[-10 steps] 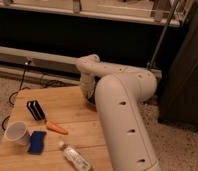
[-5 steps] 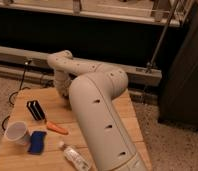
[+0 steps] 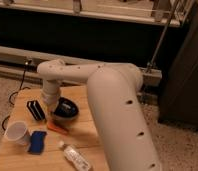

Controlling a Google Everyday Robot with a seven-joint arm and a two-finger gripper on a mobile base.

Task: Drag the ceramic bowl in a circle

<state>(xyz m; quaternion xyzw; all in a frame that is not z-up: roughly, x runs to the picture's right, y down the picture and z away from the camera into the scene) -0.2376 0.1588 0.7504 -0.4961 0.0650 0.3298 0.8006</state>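
The white arm point(image 3: 112, 100) reaches down over the wooden tabletop point(image 3: 87, 140), its gripper point(image 3: 53, 106) at the left rim of the ceramic bowl point(image 3: 66, 109), fingers clenched. The black bowl sits near the tabletop's middle. A black-and-white striped block point(image 3: 35, 110) lies to its left, an orange carrot-like piece point(image 3: 58, 128) in front, then a white paper cup point(image 3: 18, 133), blue sponge point(image 3: 37, 142) and clear bottle point(image 3: 75, 157).

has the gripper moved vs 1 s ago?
Yes. The gripper has swung left and forward across the wooden table, from near its back edge to the ceramic bowl, beside the black block. It is shut.
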